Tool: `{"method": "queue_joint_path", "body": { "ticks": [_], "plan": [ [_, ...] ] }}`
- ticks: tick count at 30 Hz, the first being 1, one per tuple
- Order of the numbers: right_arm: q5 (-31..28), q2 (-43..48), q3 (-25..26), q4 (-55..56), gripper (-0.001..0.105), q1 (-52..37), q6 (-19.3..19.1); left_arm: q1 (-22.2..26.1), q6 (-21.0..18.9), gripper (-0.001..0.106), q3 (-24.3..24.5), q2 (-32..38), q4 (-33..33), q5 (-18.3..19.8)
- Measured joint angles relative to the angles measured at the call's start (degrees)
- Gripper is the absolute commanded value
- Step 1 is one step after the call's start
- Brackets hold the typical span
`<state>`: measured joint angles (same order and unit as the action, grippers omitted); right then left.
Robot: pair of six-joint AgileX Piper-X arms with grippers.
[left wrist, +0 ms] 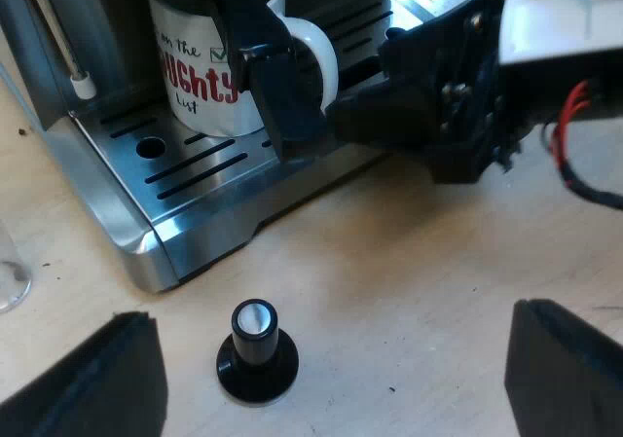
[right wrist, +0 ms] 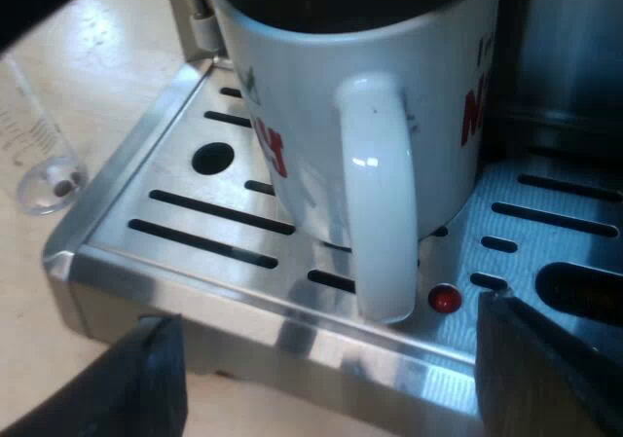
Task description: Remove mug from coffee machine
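Mug [right wrist: 321,87] upright on the tray [right wrist: 195,252], handle [right wrist: 380,194] toward wide-spread right gripper [right wrist: 326,322]; left gripper [left wrist: 333,318] likewise spread

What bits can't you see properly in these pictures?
Words on the mug: left wrist view, a finger of the right gripper covers part of them.
Inside the mug: right wrist view, dark and cut off by the edge, so coffee or not, cannot tell.
Measuring glass: both views, cut off by the edge.
Top of the coffee machine: both views, cut off by the edge.
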<state>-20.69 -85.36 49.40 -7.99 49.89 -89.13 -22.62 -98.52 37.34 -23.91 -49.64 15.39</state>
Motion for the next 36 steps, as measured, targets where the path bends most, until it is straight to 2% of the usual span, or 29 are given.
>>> {"method": "queue_joint_path", "body": {
  "ticks": [5,10,15,20,24,31,33,36],
  "plan": [
    [-3.3,-4.1,0.0,-7.0,0.064,0.0,-0.5,0.0,0.0,0.073,0.0,0.0,0.0,0.0],
    [-3.9,-6.4,0.0,-12.8,0.064,-0.5,-2.7,0.0,0.0,0.073,0.0,0.0,0.0,0.0],
    [-3.8,-8.8,0.0,-16.3,0.064,-1.8,-3.0,0.0,0.0,0.073,0.0,0.0,0.0,0.0],
    [-2.1,-11.0,0.0,-19.7,0.064,-2.7,-5.0,0.0,0.0,0.073,0.0,0.0,0.0,0.0],
    [0.6,-12.4,0.0,-23.8,0.064,-3.4,-5.1,0.0,0.0,0.073,0.0,0.0,0.0,0.0],
    [0.9,-13.5,0.0,-26.5,0.064,-3.5,-5.4,0.0,0.0,0.073,0.0,0.0,0.0,0.0],
    [0.9,-13.8,0.1,-26.6,0.061,-3.5,-5.4,0.0,0.0,0.073,0.0,0.0,0.0,0.0],
    [1.1,-13.9,0.1,-26.6,0.050,-3.5,-5.5,0.0,0.0,0.073,0.0,0.0,0.0,0.0]
  ]
}}
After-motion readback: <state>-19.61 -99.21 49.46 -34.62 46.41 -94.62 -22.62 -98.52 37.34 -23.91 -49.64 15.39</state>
